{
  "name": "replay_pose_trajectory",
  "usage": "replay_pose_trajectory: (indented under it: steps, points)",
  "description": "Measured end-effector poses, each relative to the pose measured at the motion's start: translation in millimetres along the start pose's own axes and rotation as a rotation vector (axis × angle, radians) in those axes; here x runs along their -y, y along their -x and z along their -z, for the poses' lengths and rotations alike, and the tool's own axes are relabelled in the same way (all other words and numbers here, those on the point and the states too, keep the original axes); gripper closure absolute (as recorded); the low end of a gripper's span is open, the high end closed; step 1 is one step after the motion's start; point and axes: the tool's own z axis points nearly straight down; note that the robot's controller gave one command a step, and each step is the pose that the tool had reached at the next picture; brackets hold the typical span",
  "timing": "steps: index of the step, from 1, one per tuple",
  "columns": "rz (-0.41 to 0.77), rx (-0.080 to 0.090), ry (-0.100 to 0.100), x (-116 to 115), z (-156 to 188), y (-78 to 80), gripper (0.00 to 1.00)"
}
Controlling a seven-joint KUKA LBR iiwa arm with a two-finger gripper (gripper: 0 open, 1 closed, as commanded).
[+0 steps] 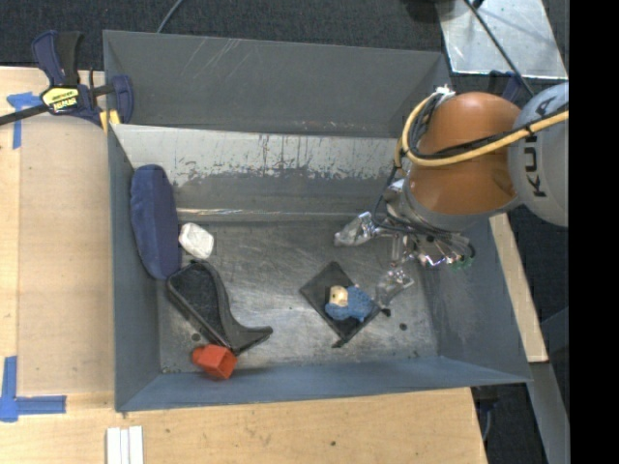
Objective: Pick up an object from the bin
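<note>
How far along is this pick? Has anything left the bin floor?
Done: the gripper is down inside the bin, at its right. In hand: it hangs just beside the small blue toy on the black square. Left: grasping and lifting; every thing I can see lies on the floor.
</note>
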Motion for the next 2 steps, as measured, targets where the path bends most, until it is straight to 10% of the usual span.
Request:
replay_pose_trajectory:
  steps: [1,2]
  points:
    - [0.288,0.005,-0.005,-9.7,-59.0,-8.4,0.0]
    - [0.29,0.016,-0.008,-10.4,-56.3,-4.7,1.0]
